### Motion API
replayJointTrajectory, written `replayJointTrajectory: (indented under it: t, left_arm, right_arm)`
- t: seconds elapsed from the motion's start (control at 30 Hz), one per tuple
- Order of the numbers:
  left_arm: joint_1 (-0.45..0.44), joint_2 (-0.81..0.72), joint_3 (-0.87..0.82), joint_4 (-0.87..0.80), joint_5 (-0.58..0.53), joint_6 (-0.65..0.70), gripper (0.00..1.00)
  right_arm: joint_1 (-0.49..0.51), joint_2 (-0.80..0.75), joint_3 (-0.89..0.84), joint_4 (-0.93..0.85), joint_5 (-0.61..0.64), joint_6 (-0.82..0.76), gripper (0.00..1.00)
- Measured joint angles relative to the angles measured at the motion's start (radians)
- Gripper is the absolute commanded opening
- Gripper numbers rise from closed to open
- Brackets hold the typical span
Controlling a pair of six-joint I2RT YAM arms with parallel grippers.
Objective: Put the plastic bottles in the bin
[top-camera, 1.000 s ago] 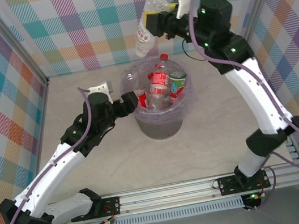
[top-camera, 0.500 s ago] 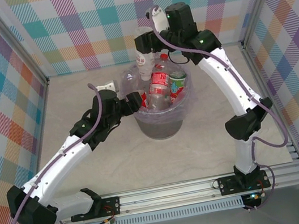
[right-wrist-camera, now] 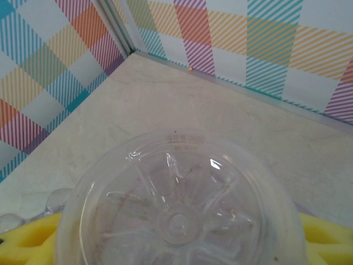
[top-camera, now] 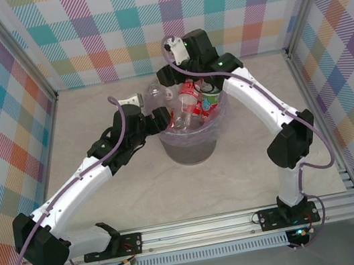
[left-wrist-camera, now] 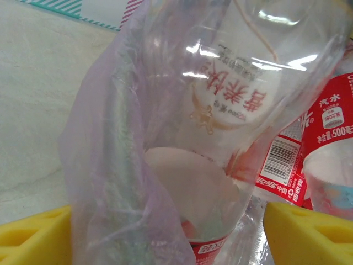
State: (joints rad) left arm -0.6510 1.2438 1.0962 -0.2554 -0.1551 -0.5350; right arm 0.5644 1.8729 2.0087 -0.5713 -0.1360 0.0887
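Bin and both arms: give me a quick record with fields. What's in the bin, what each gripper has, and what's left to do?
bin: grey bucket with a lavender bag liner, upright, mid-table
contents: bottles piled up to the rim, red-labelled bottles on top
right gripper: closed on a clear bottle, at the bin's far-left rim
left gripper: jaws open at the bin's left rim, bag edge between its yellow pads
left to do: release the held bottle into the bin
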Motion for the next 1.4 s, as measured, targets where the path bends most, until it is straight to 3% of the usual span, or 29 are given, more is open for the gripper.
replayJointTrajectory:
  t: [0.27, 0.53, 0.67, 0.83, 1.0, 1.4]
  left_arm:
    - [0.000, 0.006, 0.000, 0.008, 0.005, 0.000, 0.81]
    - [0.000, 0.019, 0.000, 0.018, 0.008, 0.000, 0.81]
    - [0.001, 0.025, 0.000, 0.023, 0.013, 0.000, 0.81]
    - [0.002, 0.025, 0.000, 0.023, 0.015, 0.000, 0.81]
    - [0.002, 0.025, 0.000, 0.023, 0.016, 0.000, 0.81]
    - [0.006, 0.032, 0.001, 0.029, 0.039, 0.000, 0.81]
  right_arm:
    - [0.000, -0.063, -0.071, 0.036, 0.017, 0.000, 0.81]
    - [0.000, -0.064, 0.096, -0.078, 0.024, -0.025, 0.88]
    - [0.000, -0.071, 0.182, -0.090, 0.025, -0.031, 0.80]
    - [0.000, -0.047, 0.274, -0.108, 0.027, -0.037, 0.51]
    - [0.000, 0.037, 0.325, -0.114, 0.027, -0.035, 0.41]
    - [0.006, 0.077, 0.180, -0.111, 0.020, -0.018, 0.40]
